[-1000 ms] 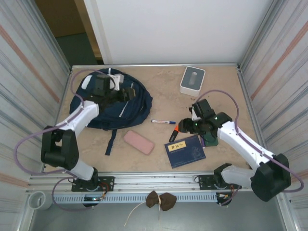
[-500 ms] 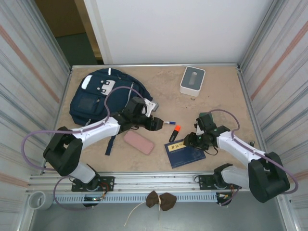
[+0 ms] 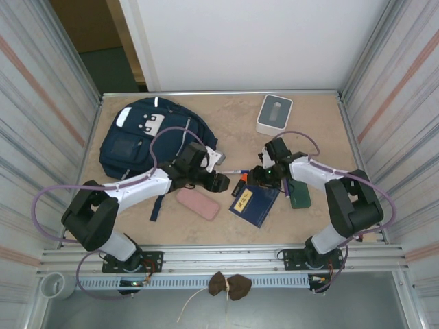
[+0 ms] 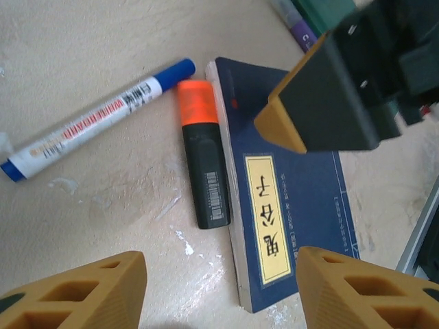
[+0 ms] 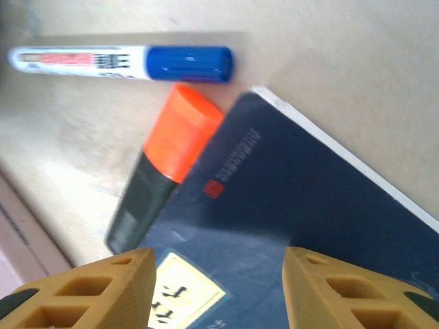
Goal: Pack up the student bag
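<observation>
The student bag [image 3: 134, 140], navy with white patches, lies at the back left of the table. A blue book with a yellow title label [image 3: 252, 204] lies near the middle. An orange-capped black highlighter [image 4: 203, 164] rests against its edge, and a blue-and-white marker [image 4: 96, 120] lies just beyond. My left gripper [image 4: 219, 291] hovers open over the book's near corner and bare table. My right gripper [image 5: 219, 288] hangs open over the book [image 5: 309, 199], beside the highlighter [image 5: 164, 157]. The two grippers [image 3: 223, 182] [image 3: 263, 176] face each other across the book.
A pink case [image 3: 197, 203] lies left of the book, under my left arm. A dark green object [image 3: 300, 194] sits to the book's right. A white-grey box [image 3: 274, 114] stands at the back. Metal walls close in both sides.
My left arm swung from the bag to the marker and highlighter. My right gripper moved back and left over the book. The book turned and slid left against the highlighter.
</observation>
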### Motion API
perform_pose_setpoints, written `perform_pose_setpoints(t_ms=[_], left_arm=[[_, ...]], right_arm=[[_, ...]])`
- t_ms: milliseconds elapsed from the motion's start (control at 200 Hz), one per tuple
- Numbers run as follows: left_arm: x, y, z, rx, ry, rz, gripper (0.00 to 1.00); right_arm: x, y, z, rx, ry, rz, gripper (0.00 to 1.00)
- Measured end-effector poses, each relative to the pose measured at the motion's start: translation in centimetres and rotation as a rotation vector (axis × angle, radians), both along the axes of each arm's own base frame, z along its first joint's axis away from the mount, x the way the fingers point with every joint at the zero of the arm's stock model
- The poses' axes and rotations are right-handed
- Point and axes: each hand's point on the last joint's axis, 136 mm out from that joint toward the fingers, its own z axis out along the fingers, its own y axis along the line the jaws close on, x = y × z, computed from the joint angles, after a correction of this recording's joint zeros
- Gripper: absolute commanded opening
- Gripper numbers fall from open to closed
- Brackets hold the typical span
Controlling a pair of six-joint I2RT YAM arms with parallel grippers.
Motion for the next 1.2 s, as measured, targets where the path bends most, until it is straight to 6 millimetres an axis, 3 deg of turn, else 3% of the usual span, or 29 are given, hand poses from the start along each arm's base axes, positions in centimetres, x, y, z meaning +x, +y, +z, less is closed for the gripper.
perform_pose_setpoints(t_ms=[145, 296, 461, 631, 932, 1202], left_arm=[[-1.2, -0.7, -0.3, 0.006, 0.020, -0.019, 0.60], [-3.8, -2.5, -0.9, 0.011, 0.063, -0.058, 0.60], [-4.8, -3.3, -3.3, 0.087, 0.129, -0.041, 0.62], [-4.9, -3.6, -5.2, 0.156, 0.167, -0.013, 0.64], [-5.6, -4.7, -7.0, 0.187, 0.207, -0.028, 0.60], [-6.3, -5.8, -7.4, 0.162, 0.241, -0.046, 0.48]], right_arm=[[-0.1, -0.1, 2.3, 0.016, -0.053, 0.014, 0.58], [-3.2, -2.3, 3.6, -0.018, -0.077, -0.023, 0.63], [-7.1, -5.2, 2.1, -0.079, -0.024, -0.109, 0.69], [-9.0, -6.3, -0.3, -0.095, 0.044, -0.183, 0.70], [-8.6, -5.5, -1.8, -0.024, 0.062, -0.261, 0.67], [-8.2, -5.3, -2.4, 0.014, 0.067, -0.307, 0.58]])
